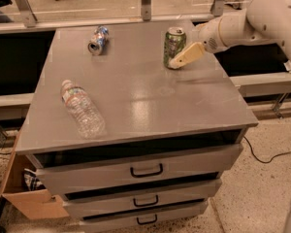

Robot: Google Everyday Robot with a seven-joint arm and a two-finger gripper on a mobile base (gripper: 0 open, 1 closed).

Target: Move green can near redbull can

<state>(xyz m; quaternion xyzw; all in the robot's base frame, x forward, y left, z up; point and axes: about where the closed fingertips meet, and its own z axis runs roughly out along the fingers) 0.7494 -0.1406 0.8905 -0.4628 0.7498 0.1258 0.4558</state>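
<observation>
The green can [174,46] stands upright on the back right part of the grey cabinet top [184,110], near the back edge and with some room to the right edge. The gripper [179,60] comes in from the right, low, just beside the can's right side near its bottom. I cannot tell if it touches the can, but the claw is apart. The white arm [262,13] behind it reaches over the right edge of the top.

To the left of the green can there is a stretch of bare grey surface, and then the redbull can [98,39]. It lies on its side near the back edge, with its silver end turned to the front. The two cans are well apart, and nothing stands on the way between them.

A clear plastic water bottle [82,108] lies on its side in the front left part, close to the left edge and well apart from both cans. The middle and the front right of the top are open surface up to the edges.

Counted: two cans, one bottle, one gripper. Under the top are three drawers [145,171], each with one dark handle. One cardboard box [26,203] stands on the floor at the lower left corner of the cabinet, and one dark cable [266,157] runs on the floor at the right.
</observation>
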